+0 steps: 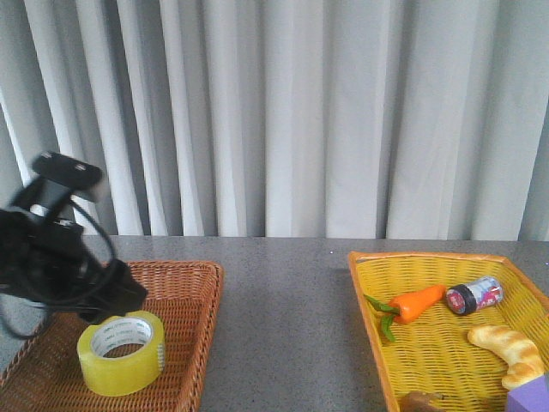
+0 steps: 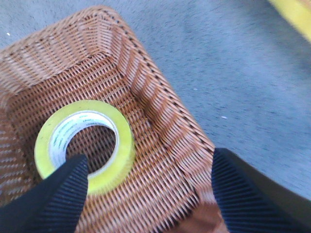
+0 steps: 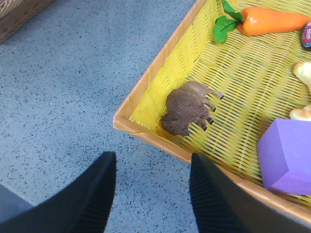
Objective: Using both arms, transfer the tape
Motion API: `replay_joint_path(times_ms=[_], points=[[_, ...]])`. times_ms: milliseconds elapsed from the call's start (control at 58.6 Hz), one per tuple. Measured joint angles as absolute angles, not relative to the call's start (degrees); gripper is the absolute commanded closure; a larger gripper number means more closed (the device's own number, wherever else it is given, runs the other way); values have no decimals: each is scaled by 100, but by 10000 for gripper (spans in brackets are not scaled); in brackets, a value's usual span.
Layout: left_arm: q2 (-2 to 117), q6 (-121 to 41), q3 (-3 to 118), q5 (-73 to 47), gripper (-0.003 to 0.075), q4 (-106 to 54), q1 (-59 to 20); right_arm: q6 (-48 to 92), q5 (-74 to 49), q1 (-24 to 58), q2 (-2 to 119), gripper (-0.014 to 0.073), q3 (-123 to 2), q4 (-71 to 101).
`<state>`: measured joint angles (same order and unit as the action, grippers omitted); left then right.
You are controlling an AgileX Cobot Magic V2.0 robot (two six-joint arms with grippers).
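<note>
Spread wide above the brown basket point(image 2: 160, 116), left gripper point(image 2: 148, 187) must centre over the flat-lying tape point(image 2: 85, 145) before descending; right gripper point(image 3: 150, 194) waits open.

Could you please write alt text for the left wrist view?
A yellow tape roll lies flat in a brown wicker basket on a grey table. The open left gripper hovers above, one finger overlapping the roll's edge.

Bare table point(image 1: 283, 326) btwn baskets, brown basket wall point(image 2: 160, 97) hems tape point(image 2: 85, 143)
</note>
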<state>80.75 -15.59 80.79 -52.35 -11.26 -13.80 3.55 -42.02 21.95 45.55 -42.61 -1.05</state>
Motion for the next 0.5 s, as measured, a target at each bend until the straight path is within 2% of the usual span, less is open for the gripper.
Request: replay_joint_path(times_ms=[188,495], points=[[6943,-1376,7391,-5361,197,-832,-1380,355,-4213,2195,4555,250,-4261,-105],[5204,-456,5482,-4955,197,106,-1380,355,-4219,2195,4555,250,-4261,-105]])
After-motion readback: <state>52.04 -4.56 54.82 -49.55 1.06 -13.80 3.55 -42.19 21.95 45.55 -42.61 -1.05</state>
